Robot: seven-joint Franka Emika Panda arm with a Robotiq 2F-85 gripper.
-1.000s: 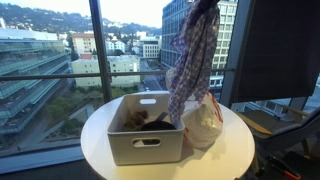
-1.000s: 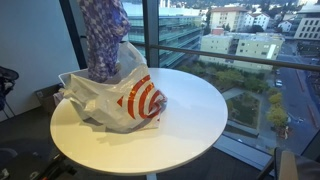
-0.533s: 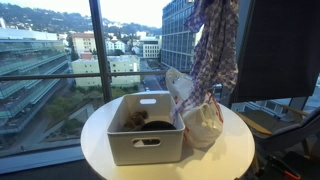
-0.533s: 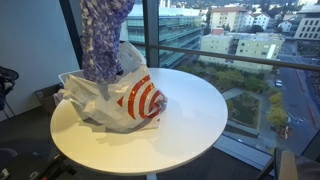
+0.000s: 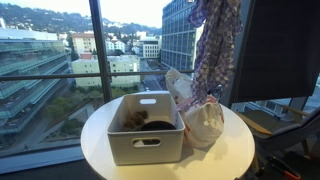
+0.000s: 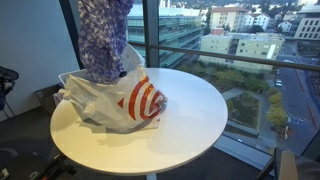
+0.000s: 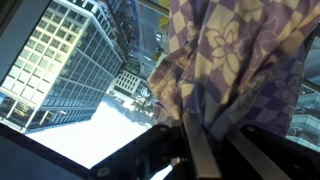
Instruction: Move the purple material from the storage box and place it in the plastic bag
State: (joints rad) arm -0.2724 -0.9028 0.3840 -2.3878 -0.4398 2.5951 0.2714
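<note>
Purple material dangles over open plastic bag

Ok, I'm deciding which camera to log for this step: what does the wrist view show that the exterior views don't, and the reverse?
Only the wrist view: the purple cloth close up, its flower print legible, gathered at the dark pincer. Only the exterior views: the white storage box, the plastic bag with its red mark, the round table, and the cloth hanging over the bag. Shared: the cloth and the city buildings outside.
</note>
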